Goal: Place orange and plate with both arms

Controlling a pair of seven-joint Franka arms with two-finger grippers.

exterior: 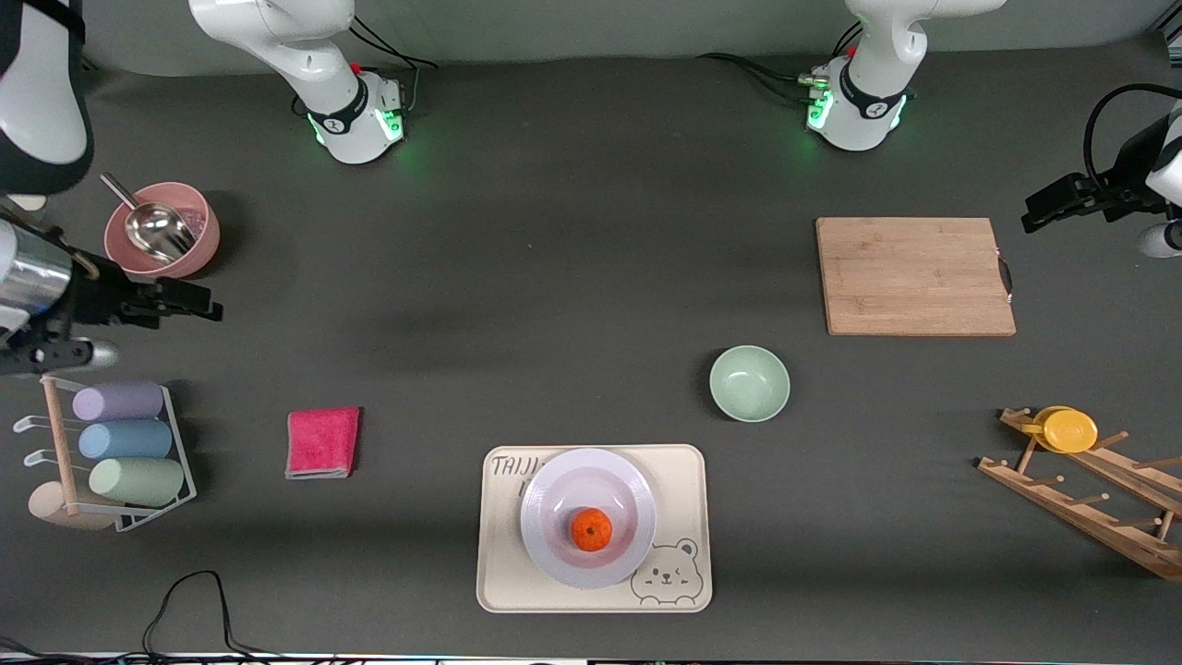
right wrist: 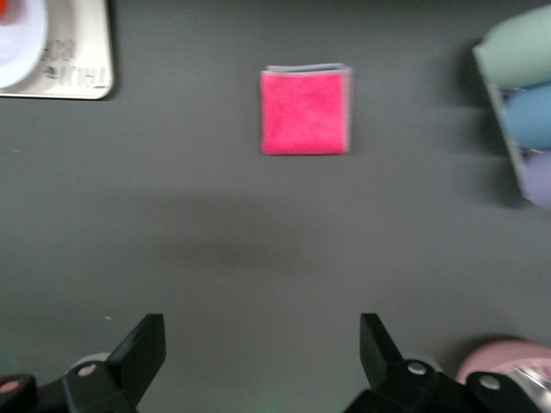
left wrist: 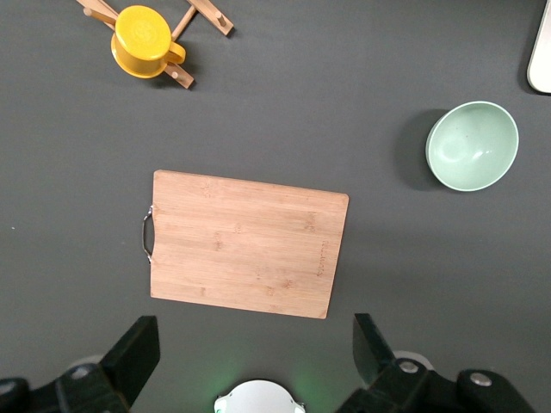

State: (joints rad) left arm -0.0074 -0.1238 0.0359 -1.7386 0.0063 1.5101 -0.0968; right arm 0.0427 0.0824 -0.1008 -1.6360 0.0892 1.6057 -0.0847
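The orange (exterior: pixel 591 529) lies in the middle of the pale lavender plate (exterior: pixel 547 489). The plate sits on the cream bear tray (exterior: pixel 503 573) near the table's front edge. My left gripper (exterior: pixel 1039 212) is open and empty, held high at the left arm's end of the table, beside the cutting board (exterior: pixel 914 275). In the left wrist view, my left gripper (left wrist: pixel 254 344) stands wide apart. My right gripper (exterior: pixel 199 305) is open and empty, held high at the right arm's end, next to the pink bowl (exterior: pixel 162 229). In the right wrist view, my right gripper (right wrist: pixel 263 344) is also wide, and the plate's edge (right wrist: pixel 17 47) shows on the tray (right wrist: pixel 82 60).
A mint-green bowl (exterior: pixel 749 383) stands between the tray and the cutting board. A pink cloth (exterior: pixel 322 441) lies toward the right arm's end. A rack of cups (exterior: pixel 120 453) stands beside it. A wooden rack with a yellow cup (exterior: pixel 1067 429) stands at the left arm's end.
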